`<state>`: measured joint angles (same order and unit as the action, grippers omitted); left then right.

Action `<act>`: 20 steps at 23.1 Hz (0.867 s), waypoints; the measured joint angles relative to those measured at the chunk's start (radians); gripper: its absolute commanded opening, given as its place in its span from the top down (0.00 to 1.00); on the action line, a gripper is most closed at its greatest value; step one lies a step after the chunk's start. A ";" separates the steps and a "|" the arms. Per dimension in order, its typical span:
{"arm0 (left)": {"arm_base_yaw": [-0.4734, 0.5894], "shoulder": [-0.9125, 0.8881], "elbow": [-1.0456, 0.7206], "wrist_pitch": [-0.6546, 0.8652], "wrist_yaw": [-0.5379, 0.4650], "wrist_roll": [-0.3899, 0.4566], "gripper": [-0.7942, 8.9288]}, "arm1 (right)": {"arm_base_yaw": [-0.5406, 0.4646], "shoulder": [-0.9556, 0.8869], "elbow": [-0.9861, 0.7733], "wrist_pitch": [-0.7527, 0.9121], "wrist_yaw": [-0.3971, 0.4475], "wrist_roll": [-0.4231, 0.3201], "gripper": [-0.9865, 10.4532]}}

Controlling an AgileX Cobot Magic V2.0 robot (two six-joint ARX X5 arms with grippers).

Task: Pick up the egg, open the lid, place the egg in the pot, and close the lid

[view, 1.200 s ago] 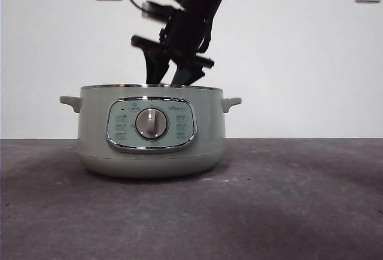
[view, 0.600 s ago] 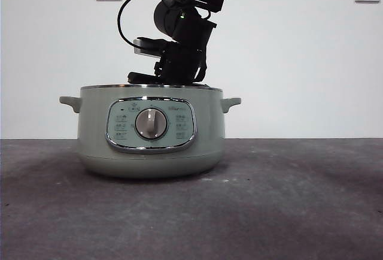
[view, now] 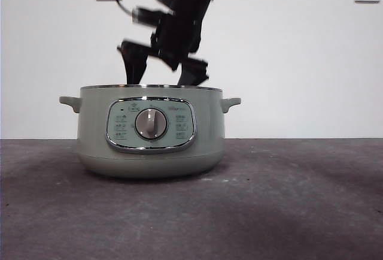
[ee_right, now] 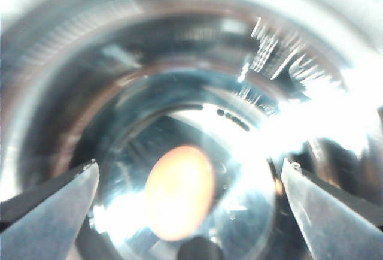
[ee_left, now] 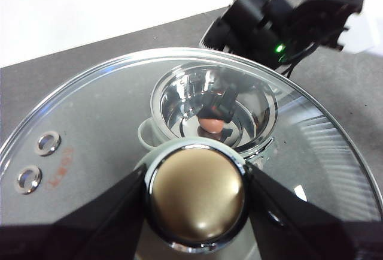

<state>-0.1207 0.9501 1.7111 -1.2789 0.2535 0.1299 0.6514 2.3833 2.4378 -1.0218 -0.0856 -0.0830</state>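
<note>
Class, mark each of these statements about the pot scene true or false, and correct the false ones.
1. The egg lies inside the pot. True.
2. The left gripper is clamped on the lid's knob. True.
3. The right gripper is gripping the egg. False: its jaws are spread, with the egg lying free below.
4. The lid sits closed on the pot. False: the front view shows no lid on the rim; it is held away.

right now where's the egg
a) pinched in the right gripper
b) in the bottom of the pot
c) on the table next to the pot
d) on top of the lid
b: the egg lies on the shiny floor of the pot, below the open right gripper, while the left gripper holds the lid by its knob.
</note>
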 measured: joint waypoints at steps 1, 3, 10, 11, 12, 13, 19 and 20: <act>0.000 0.000 0.000 0.000 0.000 0.000 0.93 | 0.000 0.000 0.072 -0.078 0.000 0.001 0.45; -0.002 0.004 0.000 0.000 0.000 0.000 0.93 | 0.000 0.000 0.218 -0.220 0.001 0.002 0.45; -0.041 0.043 0.000 0.001 0.000 0.000 0.93 | -0.001 -0.045 0.528 -0.332 0.064 0.043 0.50; -0.047 0.047 0.000 0.001 0.000 0.000 0.93 | -0.001 -0.068 0.528 -0.332 0.069 0.045 0.50; -0.053 0.051 0.000 0.002 0.000 0.000 0.93 | -0.001 -0.093 0.528 -0.332 0.073 0.046 0.50; -0.059 0.056 0.000 0.003 0.000 0.001 0.93 | -0.001 -0.123 0.528 -0.332 0.076 0.048 0.50; -0.075 0.096 0.000 0.062 0.000 0.001 0.93 | 0.002 -0.391 0.483 -0.332 0.078 0.058 0.50; -0.077 0.103 0.000 0.068 0.000 0.001 0.93 | 0.002 -0.426 0.465 -0.332 0.078 0.061 0.50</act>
<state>-0.1978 1.0534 1.7111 -1.2110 0.2539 0.1307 0.6533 1.9572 2.9025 -1.3540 -0.0074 -0.0219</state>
